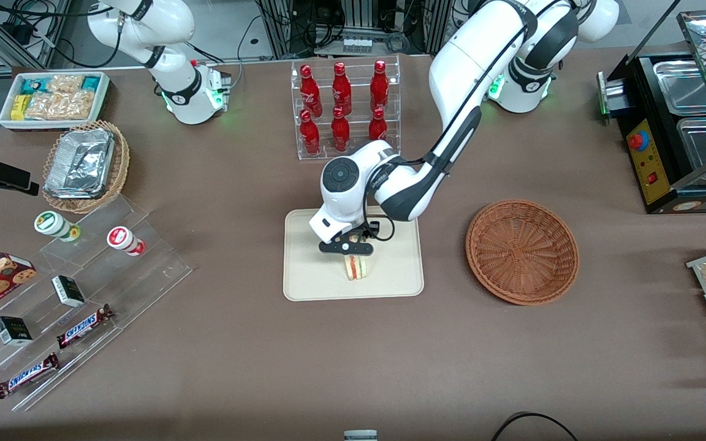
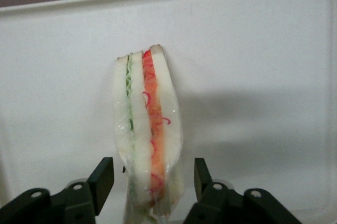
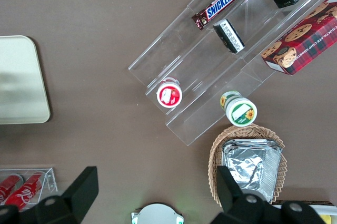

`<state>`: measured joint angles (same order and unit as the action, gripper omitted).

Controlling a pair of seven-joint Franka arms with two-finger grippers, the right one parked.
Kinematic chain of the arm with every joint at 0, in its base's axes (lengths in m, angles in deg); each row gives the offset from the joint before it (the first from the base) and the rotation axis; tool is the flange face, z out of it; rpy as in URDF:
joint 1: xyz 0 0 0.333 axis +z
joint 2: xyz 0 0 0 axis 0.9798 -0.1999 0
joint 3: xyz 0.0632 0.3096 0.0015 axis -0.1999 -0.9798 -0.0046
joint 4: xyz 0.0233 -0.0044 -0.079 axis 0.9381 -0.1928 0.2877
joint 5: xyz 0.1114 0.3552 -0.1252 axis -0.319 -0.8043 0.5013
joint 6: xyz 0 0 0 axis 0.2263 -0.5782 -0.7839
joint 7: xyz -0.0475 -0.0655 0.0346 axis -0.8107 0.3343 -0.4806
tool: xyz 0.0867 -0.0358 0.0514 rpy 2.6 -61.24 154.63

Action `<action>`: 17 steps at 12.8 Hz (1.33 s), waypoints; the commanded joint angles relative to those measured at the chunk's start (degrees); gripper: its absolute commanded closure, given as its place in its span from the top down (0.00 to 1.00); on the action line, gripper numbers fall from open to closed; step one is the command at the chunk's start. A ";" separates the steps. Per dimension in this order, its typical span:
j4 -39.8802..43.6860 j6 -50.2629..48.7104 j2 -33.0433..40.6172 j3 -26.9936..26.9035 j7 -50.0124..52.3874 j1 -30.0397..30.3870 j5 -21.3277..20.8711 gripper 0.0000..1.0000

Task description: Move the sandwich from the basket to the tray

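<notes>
The sandwich [image 1: 358, 267] [image 2: 150, 124], a wedge of white bread with orange-red and green layers, stands on edge on the cream tray [image 1: 390, 282] [image 2: 253, 50] near its middle. My left gripper [image 1: 353, 254] [image 2: 152, 174] hangs right above it, open. One black finger [image 2: 102, 179] sits on each side of the wedge, with a small gap showing on both sides. The reddish-brown wicker basket [image 1: 521, 251] lies empty beside the tray, toward the working arm's end of the table.
A clear rack of red bottles [image 1: 344, 107] stands farther from the front camera than the tray. Toward the parked arm's end are a stepped acrylic shelf with snacks [image 1: 83, 288], a tan basket of foil containers [image 1: 86, 165] and a white bin [image 1: 53, 98]. A black food warmer [image 1: 678, 122] stands at the working arm's end.
</notes>
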<state>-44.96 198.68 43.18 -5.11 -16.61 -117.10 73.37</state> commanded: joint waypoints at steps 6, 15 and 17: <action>-0.28 -14.04 18.23 -1.94 0.78 6.88 -0.16 1.00; -10.56 -18.99 34.23 -1.94 -16.68 25.08 3.17 1.00; -12.84 -20.39 36.96 -1.94 -22.92 28.59 3.97 1.00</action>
<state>-53.34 179.18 75.63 -7.64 -34.46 -91.50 75.97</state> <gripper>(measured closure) 0.000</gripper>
